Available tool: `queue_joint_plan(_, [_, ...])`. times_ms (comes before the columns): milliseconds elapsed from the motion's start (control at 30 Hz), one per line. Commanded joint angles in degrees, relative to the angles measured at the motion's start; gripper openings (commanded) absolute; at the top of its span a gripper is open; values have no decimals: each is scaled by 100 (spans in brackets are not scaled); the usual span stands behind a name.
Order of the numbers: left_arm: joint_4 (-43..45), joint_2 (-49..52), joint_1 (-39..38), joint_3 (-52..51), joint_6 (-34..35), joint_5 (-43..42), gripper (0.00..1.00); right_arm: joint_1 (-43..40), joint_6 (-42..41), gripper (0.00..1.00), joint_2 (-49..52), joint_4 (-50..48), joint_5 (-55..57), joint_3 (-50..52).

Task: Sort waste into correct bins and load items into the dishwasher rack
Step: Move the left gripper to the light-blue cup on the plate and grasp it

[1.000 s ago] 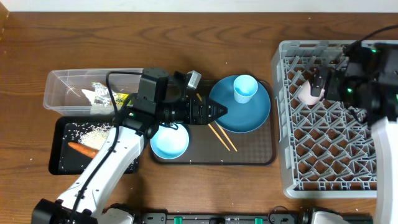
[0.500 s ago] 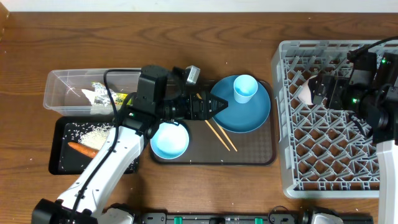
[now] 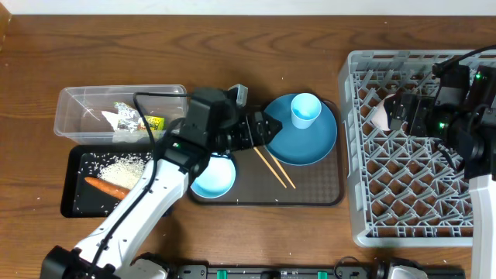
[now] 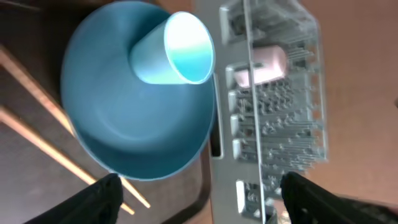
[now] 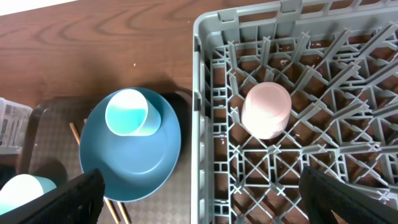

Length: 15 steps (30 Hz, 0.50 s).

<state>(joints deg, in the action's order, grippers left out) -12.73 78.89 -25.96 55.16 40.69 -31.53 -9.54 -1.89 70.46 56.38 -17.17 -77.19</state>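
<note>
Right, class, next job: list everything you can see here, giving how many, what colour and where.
table: one, brown wood
dishwasher rack: one, grey, right side
pinkish-white cup: one, in the rack
serving tray: one, dark brown, centre
plate: one, blue, on the serving tray
light blue cup: one, on the plate
bowl: one, pale, serving tray's left end
chopsticks: two, wooden, beside the plate
tub: one, clear, left side
wrapper: one, yellow-green and silver, in the tub
tissue: one, white, in the tub
black tray: one, beside the tub
rice: loose grains, white, black tray
carrot: one, orange, black tray
left gripper: open, by the plate
right gripper: open, above the rack
</note>
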Motion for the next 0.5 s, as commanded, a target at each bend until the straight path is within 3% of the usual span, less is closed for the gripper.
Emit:
queue_joint_plan(0, [-579, -13, -315, 903, 177, 1414, 82, -57, 26, 99, -39, 22, -68, -70])
queue_joint_plan(100, [-1390, 11, -796, 1582, 105, 2750, 82, -55, 26, 99, -33, 24, -68, -70])
queue_joint_plan(200, [-1550, 142, -1364, 2006, 9, 3727, 82, -57, 26, 99, -33, 24, -66, -70])
queue_joint_plan(333, [-1403, 514, -1799, 2094, 13, 4277, 82, -57, 26, 99, -33, 24, -66, -70])
queue_joint_plan(467, [-896, 1316, -1985, 2094, 11, 4275, 82, -57, 26, 99, -33, 24, -66, -70])
